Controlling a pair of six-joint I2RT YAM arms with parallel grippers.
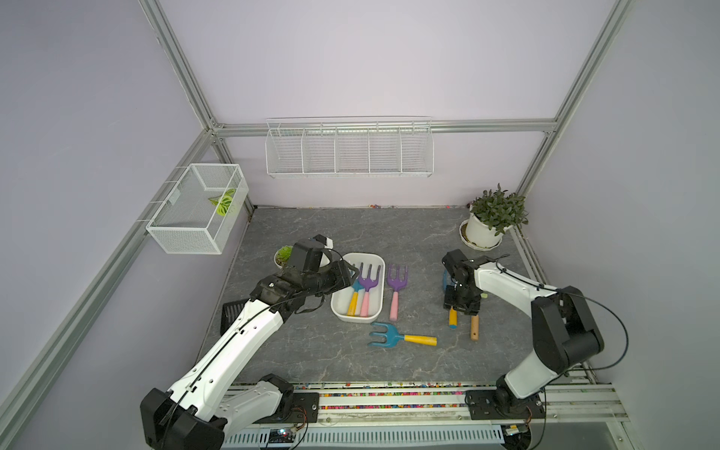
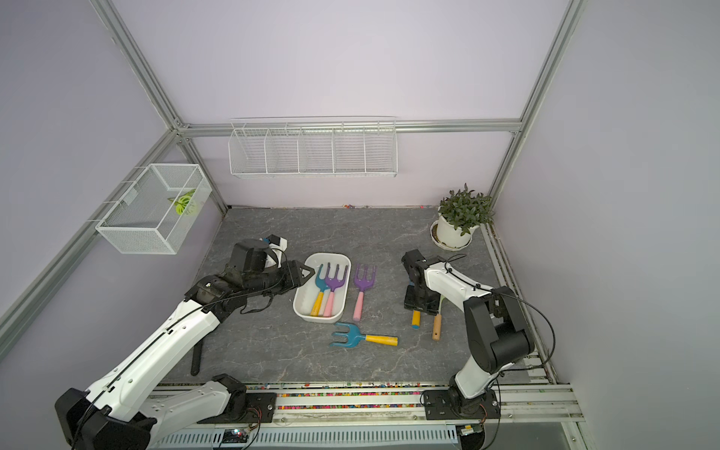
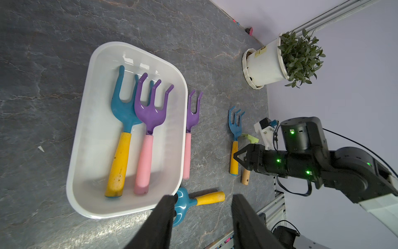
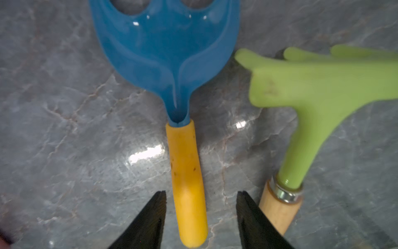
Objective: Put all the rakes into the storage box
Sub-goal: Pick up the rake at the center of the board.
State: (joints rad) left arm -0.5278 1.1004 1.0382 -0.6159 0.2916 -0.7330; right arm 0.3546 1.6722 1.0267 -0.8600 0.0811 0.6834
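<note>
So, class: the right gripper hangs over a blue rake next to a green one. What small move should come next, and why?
Probably lower the right gripper slightly and close on the yellow handle of the blue rake: its jaws stand open either side of that handle with gaps showing, and this rake lies outside the storage box.

Lilac walls [image 1: 350,58], aluminium framing [image 1: 487,125] — grey marbled tabletop [image 1: 311,350].

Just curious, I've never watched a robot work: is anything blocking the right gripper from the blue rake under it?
Nothing visible does. The right gripper hangs open astride the yellow handle of the blue rake, with a gap on either side. The green rake lies close beside it, not between the jaws.
</note>
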